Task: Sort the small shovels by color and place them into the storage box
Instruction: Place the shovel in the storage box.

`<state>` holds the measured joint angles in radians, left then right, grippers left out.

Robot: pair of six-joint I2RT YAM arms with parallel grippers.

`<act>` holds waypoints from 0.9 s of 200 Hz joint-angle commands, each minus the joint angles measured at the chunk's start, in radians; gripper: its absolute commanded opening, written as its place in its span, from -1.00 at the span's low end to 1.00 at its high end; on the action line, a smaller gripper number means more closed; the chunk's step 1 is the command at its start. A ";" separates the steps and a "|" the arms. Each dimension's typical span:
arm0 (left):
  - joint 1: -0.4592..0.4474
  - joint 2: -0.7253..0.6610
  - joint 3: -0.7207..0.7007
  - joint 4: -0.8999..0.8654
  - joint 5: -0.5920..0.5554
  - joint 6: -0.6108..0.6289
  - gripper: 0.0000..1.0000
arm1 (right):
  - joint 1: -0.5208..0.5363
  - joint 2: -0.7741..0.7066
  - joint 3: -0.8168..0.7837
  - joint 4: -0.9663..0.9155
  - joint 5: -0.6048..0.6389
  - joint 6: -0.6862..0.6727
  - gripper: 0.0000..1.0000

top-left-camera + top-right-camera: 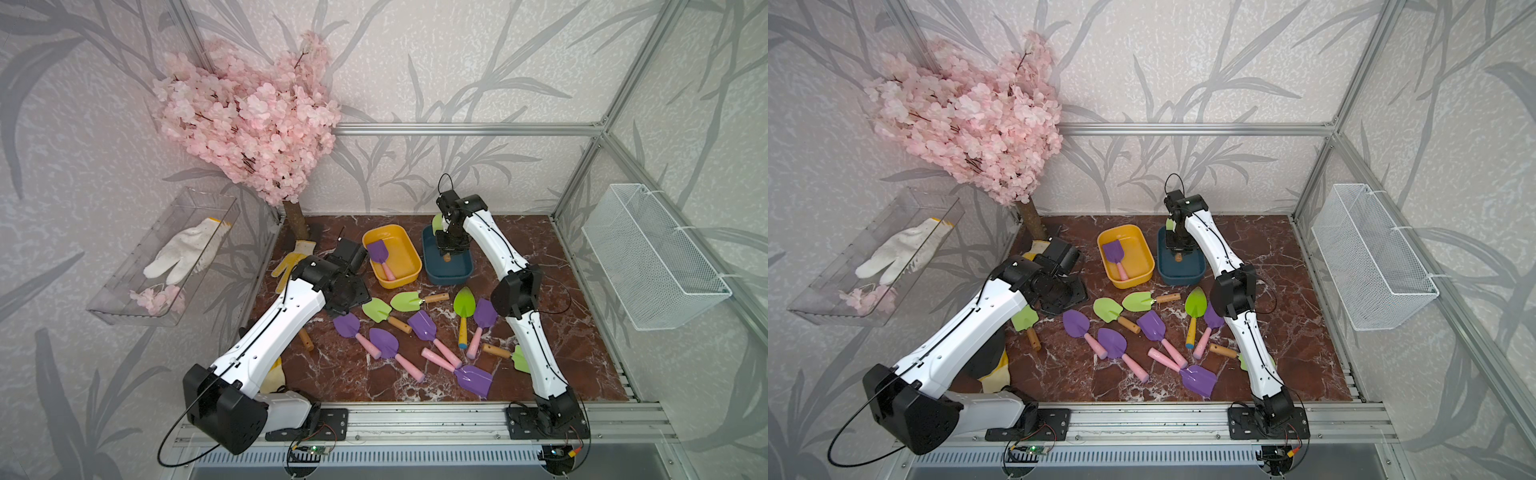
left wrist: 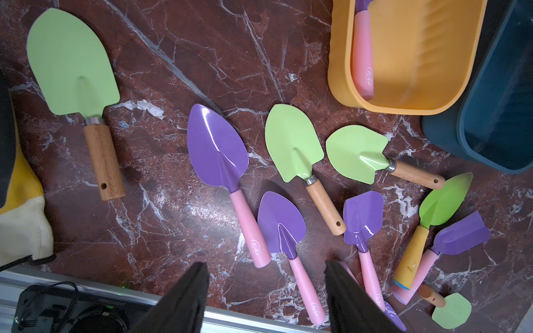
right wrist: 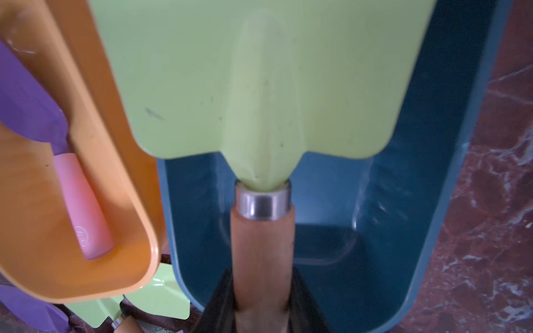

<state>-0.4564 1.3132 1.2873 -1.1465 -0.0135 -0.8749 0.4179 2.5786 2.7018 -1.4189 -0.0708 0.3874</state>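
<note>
right pincer [image 3: 263, 291] pinches green shovel [image 3: 259, 72] above teal tub [image 3: 403, 190] beside yellow tub [image 3: 106, 135]; left pincer [image 2: 266, 268] spread.

Left gripper [image 2: 266, 265] jaws spread, empty, over purple shovel [image 2: 281, 222]; yellow tub [image 2: 337, 72] beside teal tub [image 2: 441, 135].

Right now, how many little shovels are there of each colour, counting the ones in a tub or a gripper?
Purple shovels: 6 (one in the yellow tub)
Light green shovels: 5 (one held by the right gripper)
Bright green pointed shovel: 1
Total: 12
</note>
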 commanded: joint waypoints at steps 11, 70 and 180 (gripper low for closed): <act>-0.002 0.012 -0.014 0.008 -0.009 0.001 0.35 | 0.011 0.004 -0.037 -0.017 -0.023 0.009 -0.88; -0.002 0.023 -0.014 0.011 -0.003 0.004 0.35 | 0.022 0.052 -0.075 0.005 -0.042 0.039 -0.88; -0.001 0.032 -0.020 0.015 -0.005 0.011 0.35 | 0.024 0.116 -0.065 0.037 -0.094 0.096 -0.85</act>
<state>-0.4564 1.3388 1.2736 -1.1282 -0.0128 -0.8730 0.4377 2.6705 2.6328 -1.3895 -0.1482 0.4629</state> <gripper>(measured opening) 0.676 0.275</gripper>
